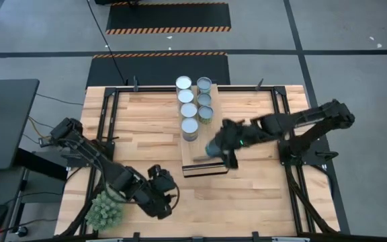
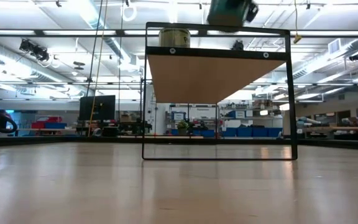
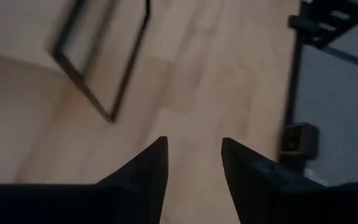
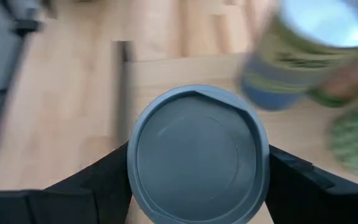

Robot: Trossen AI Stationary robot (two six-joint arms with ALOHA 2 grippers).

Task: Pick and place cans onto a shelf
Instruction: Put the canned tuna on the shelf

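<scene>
Right gripper point(image 1: 222, 149) clamped around a blue-grey can point(image 4: 197, 154), held tilted above the near end of the shelf point(image 1: 205, 168), just near of the two rows of cans point(image 1: 195, 107) standing there. Free plank directly below, so next a straight lowering, probably. Left gripper point(image 3: 193, 163) part open, holding nothing, moving at the near left by the green plant ball point(image 1: 106, 210).

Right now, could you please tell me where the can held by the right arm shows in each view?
High view: the held can is over the shelf's near end.
Low view: top edge, above the shelf top.
Left wrist view: not in it.
Right wrist view: centre, between the jaws.
Shared landmark: the shelf.
</scene>
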